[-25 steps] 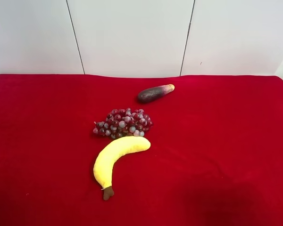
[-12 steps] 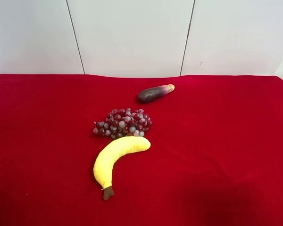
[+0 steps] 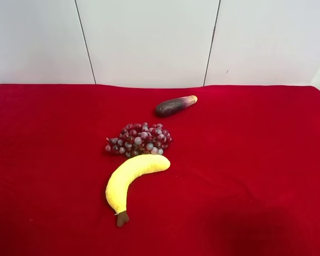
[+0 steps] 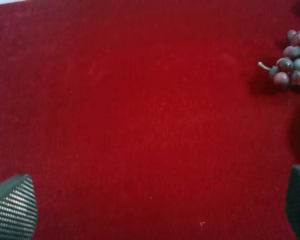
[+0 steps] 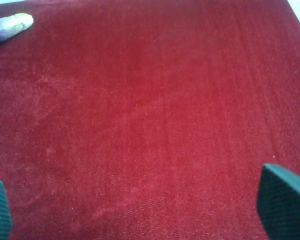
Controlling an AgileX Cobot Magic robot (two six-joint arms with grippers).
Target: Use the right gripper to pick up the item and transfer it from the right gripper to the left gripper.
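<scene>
The bunch of dark-red and grey-purple toy grapes [image 3: 139, 140] lies on the red cloth near the middle of the exterior high view. Its stem end also shows in the left wrist view [image 4: 292, 58]. No arm shows in the exterior high view. My right gripper [image 5: 135, 207] is open over bare red cloth, away from the grapes, with only its fingertips [image 5: 282, 200] in view. My left gripper [image 4: 155, 207] is open and empty above the cloth, with the grapes off to one side of it.
A yellow plush banana [image 3: 131, 177] lies just in front of the grapes. A dark purple eggplant-like piece with a tan tip [image 3: 175, 105] lies behind them; its tip shows in the right wrist view [image 5: 9, 26]. The red cloth [image 3: 256, 160] covers the table up to a white wall.
</scene>
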